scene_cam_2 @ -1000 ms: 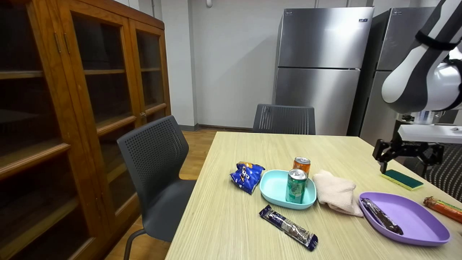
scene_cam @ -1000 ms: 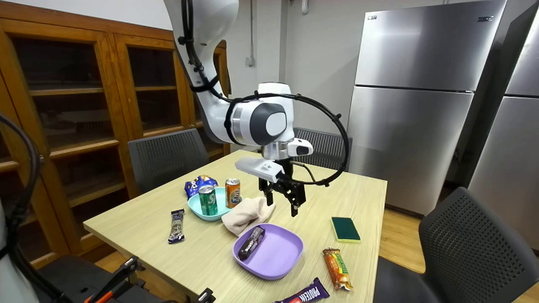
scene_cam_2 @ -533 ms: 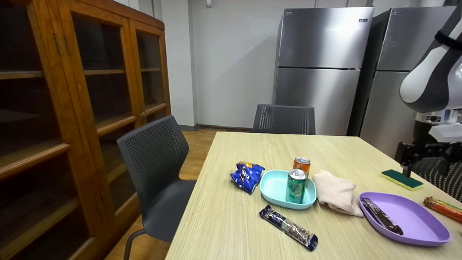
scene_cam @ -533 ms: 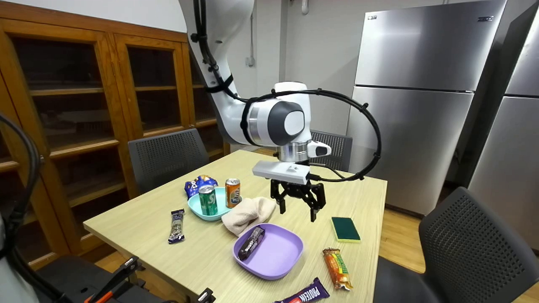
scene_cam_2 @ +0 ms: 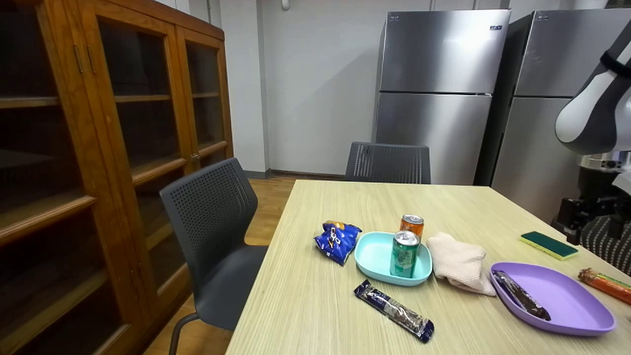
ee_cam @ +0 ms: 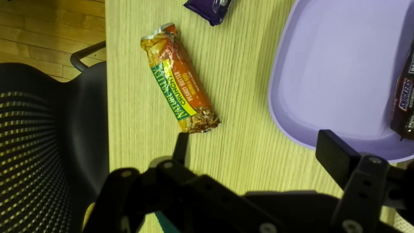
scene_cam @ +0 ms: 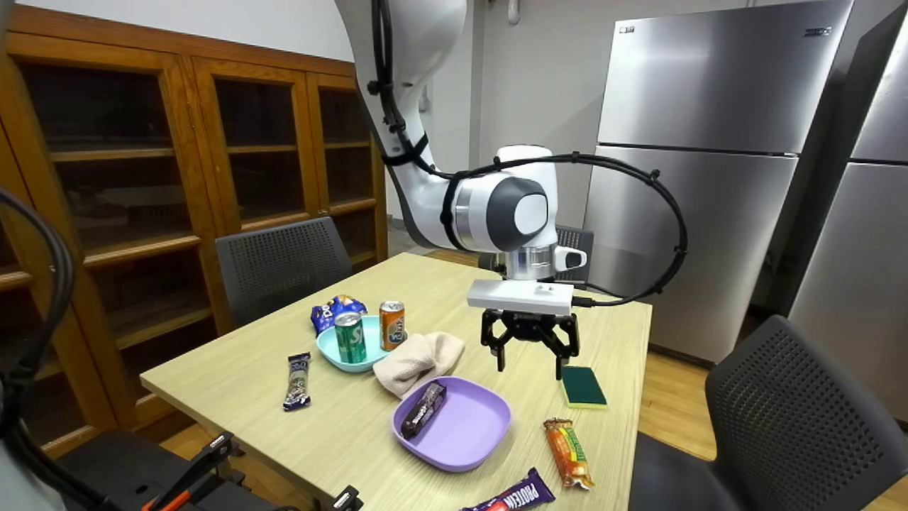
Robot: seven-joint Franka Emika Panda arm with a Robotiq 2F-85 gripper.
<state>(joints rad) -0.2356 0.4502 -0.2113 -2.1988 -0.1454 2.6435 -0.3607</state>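
My gripper [scene_cam: 530, 369] hangs above the table, open, with nothing between its fingers. In the wrist view its fingertips are wide apart, one overlapping the lower end of an orange-and-green granola bar [ee_cam: 184, 84], the other overlapping the rim of a purple plate [ee_cam: 330, 64]. Both lie below the gripper, apart from it. A dark Snickers bar [scene_cam: 424, 410] rests on that plate. Just behind one finger in an exterior view is a green-and-yellow sponge [scene_cam: 585, 388]; the wrist view shows only its corner. A purple protein bar [scene_cam: 518, 495] lies by the near side, partly cut off.
A beige cloth [scene_cam_2: 458, 264] is bunched between the purple plate and a turquoise plate [scene_cam_2: 372, 259]. On or beside the turquoise one stand a green can [scene_cam_2: 404, 256] and an orange can [scene_cam_2: 412, 224]. A blue snack bag [scene_cam_2: 338, 241] and a dark-blue bar [scene_cam_2: 394, 310] lie nearby. Chairs surround the table.
My gripper has moved to the right in both exterior views, nearer the sponge, and turned somewhat. It has stayed open. The things on the table have not moved.
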